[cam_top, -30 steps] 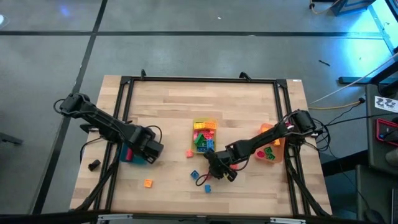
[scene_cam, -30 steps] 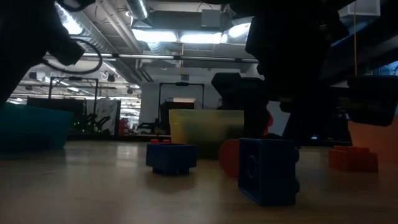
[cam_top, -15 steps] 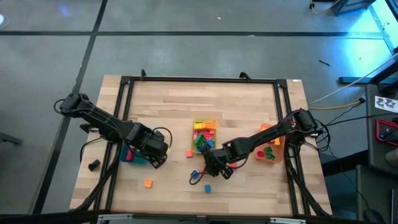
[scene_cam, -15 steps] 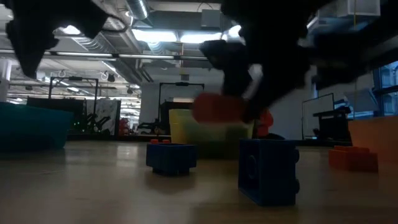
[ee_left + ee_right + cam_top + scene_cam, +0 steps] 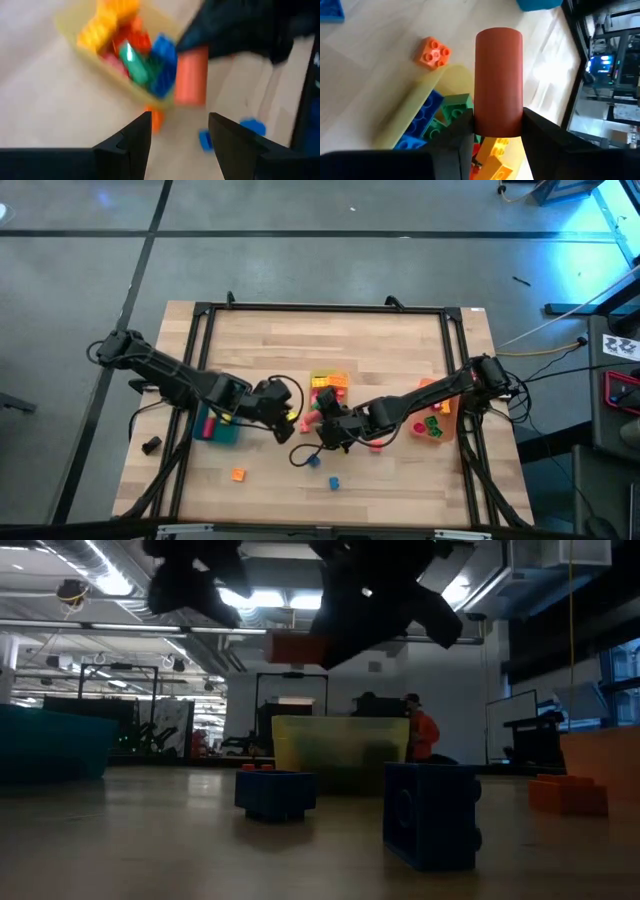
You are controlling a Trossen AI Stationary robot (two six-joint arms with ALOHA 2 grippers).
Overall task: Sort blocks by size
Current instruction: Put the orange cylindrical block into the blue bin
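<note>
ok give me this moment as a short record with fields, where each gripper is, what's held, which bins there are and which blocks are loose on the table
right gripper: shut on the red block, lifted above the table beside the yellow bin
left gripper: open, empty, raised near the yellow bin, facing the red block
yellow bin: mid-table, holds mixed blocks
orange bin: right edge of the table, holds a few blocks
teal bin: left side
loose blocks: orange block front left, two blue blocks in front of the yellow bin

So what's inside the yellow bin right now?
The yellow bin holds a pile of blocks: orange, red, green and blue show on top. What lies under them is covered. The right gripper holds a red block above it.
</note>
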